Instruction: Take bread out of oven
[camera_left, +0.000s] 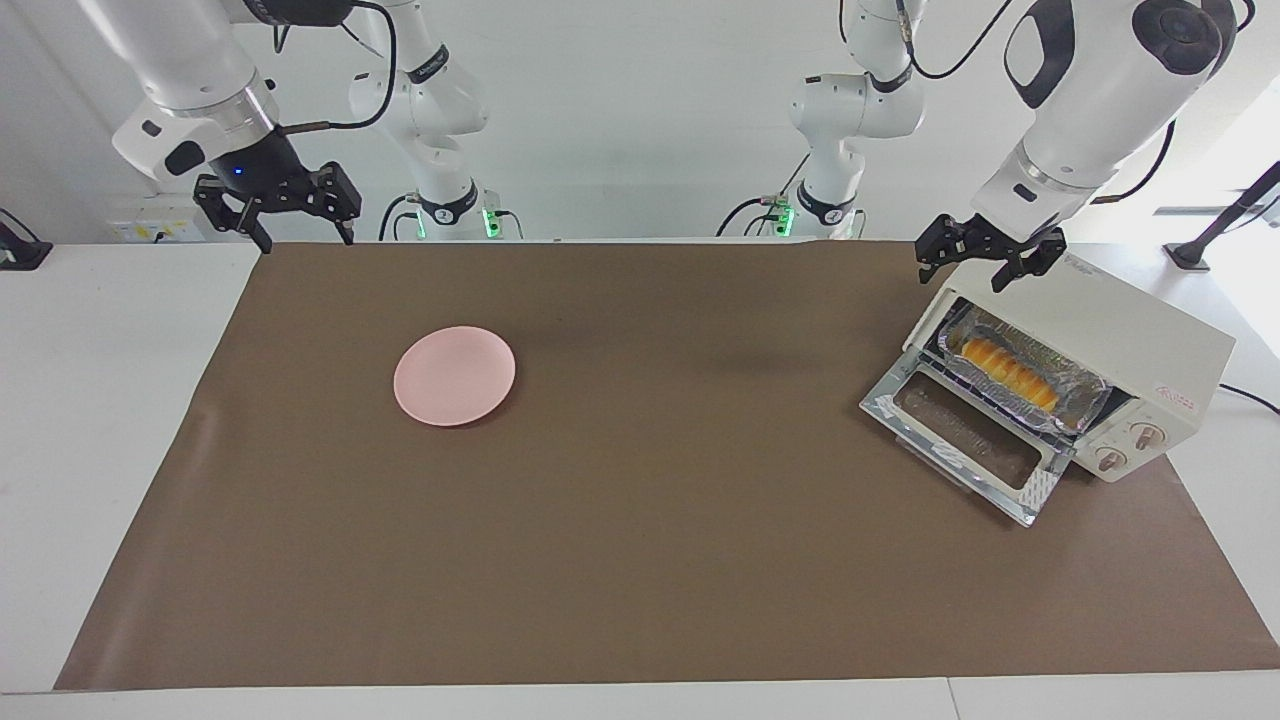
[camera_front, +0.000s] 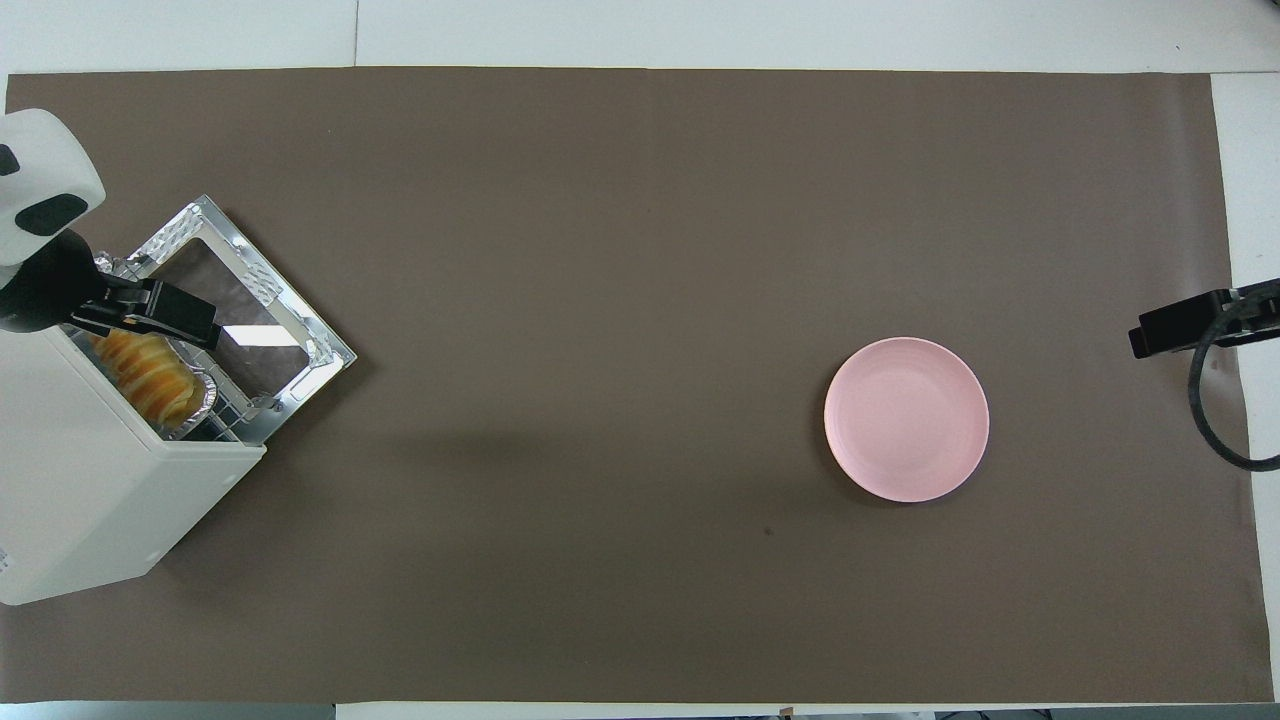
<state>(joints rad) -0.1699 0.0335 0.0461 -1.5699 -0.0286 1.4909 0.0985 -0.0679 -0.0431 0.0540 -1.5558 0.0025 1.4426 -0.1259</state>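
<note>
Nearest the lens, found the brown mat (camera_left: 640, 560) and, on it, the oven's dropped door (camera_left: 965, 435), lying flat and fully open in front of the oven (camera_left: 1130, 330). Found the bread (camera_left: 1008, 372) inside the oven's mouth, lying lengthwise on a foil-lined tray (camera_left: 1085, 405) on the rack, not yet taken out. Found the pink plate (camera_left: 455, 375) well apart from the oven, toward the right arm's end of the table.

Saw the left gripper (camera_left: 962, 282) hanging over the oven's top front corner with fingers spread wide and nothing between them. Saw the right gripper (camera_left: 307, 243) waiting well apart from the oven, likewise wide open and empty.

Judged the loaf light, soft and easily crushed, its ridged segments likely to dent or part under a hard pinch. Judged the best hold to be across the middle of its length, closing gently on the two long sides and keeping clear of the foil, which looked thin and liable to snag or lift with it.

From the facing view, got the whole loaf, the knobs and the gap between the left gripper and the oven roof. From the overhead view, got only part of the loaf, the rest hidden under the oven roof and the left gripper, plus a straight look down on the door glass.
</note>
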